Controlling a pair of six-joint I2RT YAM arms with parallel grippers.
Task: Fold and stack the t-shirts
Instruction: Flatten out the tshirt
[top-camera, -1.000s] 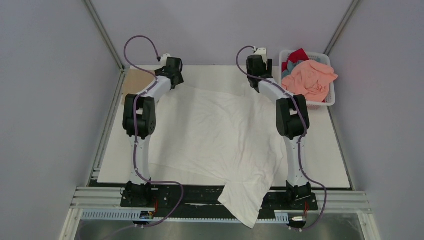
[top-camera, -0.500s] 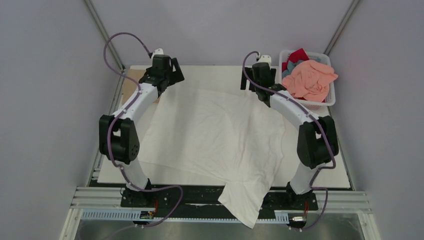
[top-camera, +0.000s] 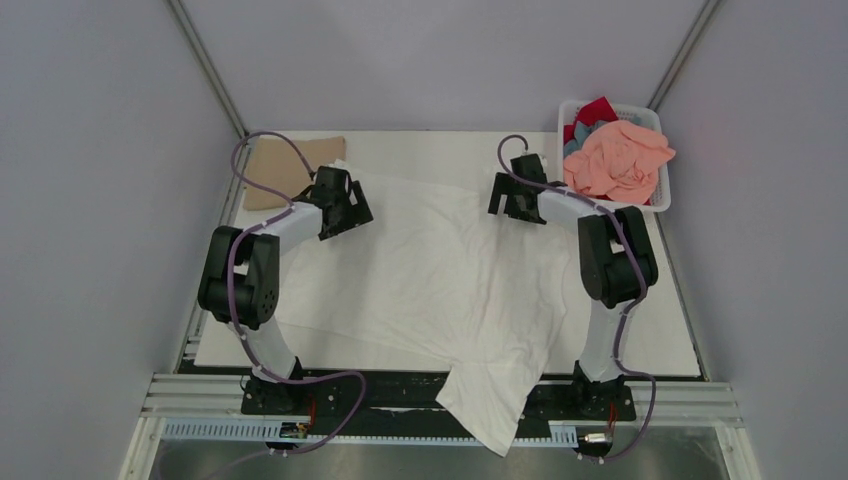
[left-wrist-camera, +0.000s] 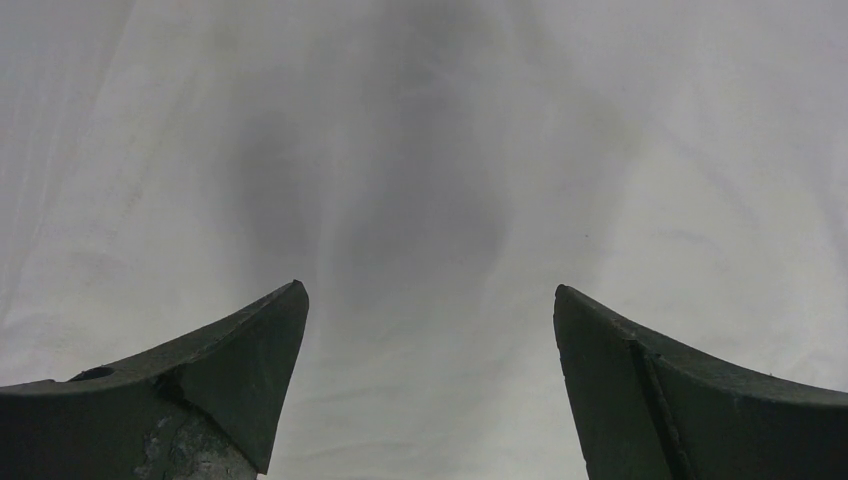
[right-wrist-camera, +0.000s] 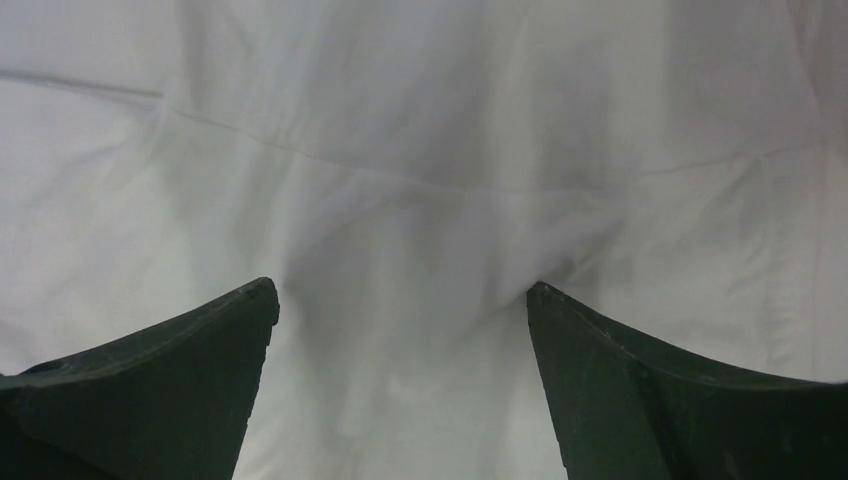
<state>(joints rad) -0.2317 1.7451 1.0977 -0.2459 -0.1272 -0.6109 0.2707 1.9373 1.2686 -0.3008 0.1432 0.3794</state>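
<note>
White t-shirt (top-camera: 440, 280) lies under the bent left arm (top-camera: 240, 280) and right arm (top-camera: 612, 260), both jaws spread wide.

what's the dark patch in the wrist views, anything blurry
Left wrist: soft grey shadow on the white t-shirt ahead of the open left tool, cloth slightly soft. Right wrist: fainter shadow by the right tool, cloth sharper. Top external: even light, sharp.

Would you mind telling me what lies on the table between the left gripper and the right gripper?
Only the spread white cotton t-shirt: the top view shows its bare cloth reaching from the left gripper to the right gripper.
</note>
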